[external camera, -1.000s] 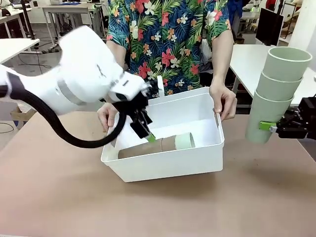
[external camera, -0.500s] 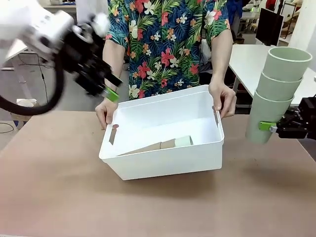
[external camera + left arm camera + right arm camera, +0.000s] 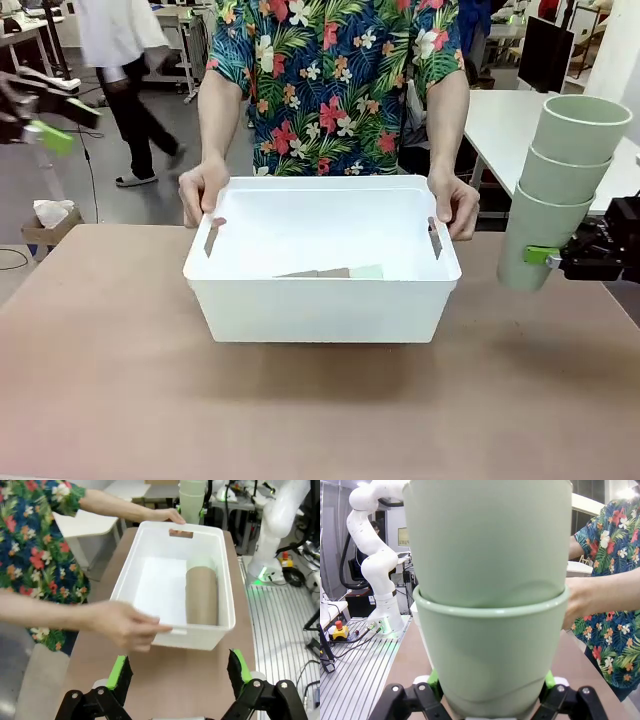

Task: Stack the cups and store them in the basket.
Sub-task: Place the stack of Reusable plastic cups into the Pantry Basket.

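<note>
The white basket (image 3: 320,300) is held up over the middle of a brown table, and a person in a flowered shirt (image 3: 330,80) stands behind the basket, one hand (image 3: 203,190) on the rim at its left short side and the other hand (image 3: 455,205) at its right short side. To the right of the basket, raised clear of the table and apart from the basket's wall, a stack of three mint-green cups (image 3: 560,190) stands nearly upright, leaning a little away from the basket, mouths up. The right gripper (image 3: 545,257) is clamped on the lowest cup near its base. Inside the basket, a lying stack (image 3: 201,600) rests on the floor along the robot-side long wall, tan-brown with a mint-green cup at one end. Well to the left of the basket and above it, the left gripper (image 3: 177,672) hangs with its fingers spread wide, nothing between them.
</note>
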You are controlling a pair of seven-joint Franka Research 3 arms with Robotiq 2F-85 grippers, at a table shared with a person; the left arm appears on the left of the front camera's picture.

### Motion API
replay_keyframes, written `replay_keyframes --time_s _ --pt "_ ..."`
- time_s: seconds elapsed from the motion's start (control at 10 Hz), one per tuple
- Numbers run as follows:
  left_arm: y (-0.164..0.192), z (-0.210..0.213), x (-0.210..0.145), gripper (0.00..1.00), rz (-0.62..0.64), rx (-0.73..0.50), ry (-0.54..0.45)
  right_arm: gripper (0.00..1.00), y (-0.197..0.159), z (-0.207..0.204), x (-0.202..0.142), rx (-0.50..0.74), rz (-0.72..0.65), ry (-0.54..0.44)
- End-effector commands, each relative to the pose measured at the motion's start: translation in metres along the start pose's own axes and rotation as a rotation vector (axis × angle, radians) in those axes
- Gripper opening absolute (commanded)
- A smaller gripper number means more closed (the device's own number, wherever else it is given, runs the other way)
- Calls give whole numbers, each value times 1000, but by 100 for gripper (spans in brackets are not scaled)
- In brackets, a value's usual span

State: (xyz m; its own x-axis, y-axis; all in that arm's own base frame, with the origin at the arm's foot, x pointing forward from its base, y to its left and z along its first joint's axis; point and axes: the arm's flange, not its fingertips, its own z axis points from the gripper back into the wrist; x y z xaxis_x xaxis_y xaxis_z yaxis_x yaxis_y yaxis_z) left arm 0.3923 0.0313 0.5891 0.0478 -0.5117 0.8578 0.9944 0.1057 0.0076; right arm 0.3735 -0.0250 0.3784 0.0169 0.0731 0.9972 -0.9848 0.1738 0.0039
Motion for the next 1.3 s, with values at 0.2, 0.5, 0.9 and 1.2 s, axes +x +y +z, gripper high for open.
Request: replay_keyframes --time_s 0.2,0.5,0.9,1.2 --pt "16 21 -28 100 -33 8 -77 85 0 0 4 -1 14 0" --pt "11 23 -30 100 14 4 -22 85 0 0 4 -1 14 0" --pt "11 23 -30 100 14 4 -22 85 0 0 4 -1 14 0" --pt "11 23 -30 100 14 4 -22 85 0 0 4 -1 14 0"
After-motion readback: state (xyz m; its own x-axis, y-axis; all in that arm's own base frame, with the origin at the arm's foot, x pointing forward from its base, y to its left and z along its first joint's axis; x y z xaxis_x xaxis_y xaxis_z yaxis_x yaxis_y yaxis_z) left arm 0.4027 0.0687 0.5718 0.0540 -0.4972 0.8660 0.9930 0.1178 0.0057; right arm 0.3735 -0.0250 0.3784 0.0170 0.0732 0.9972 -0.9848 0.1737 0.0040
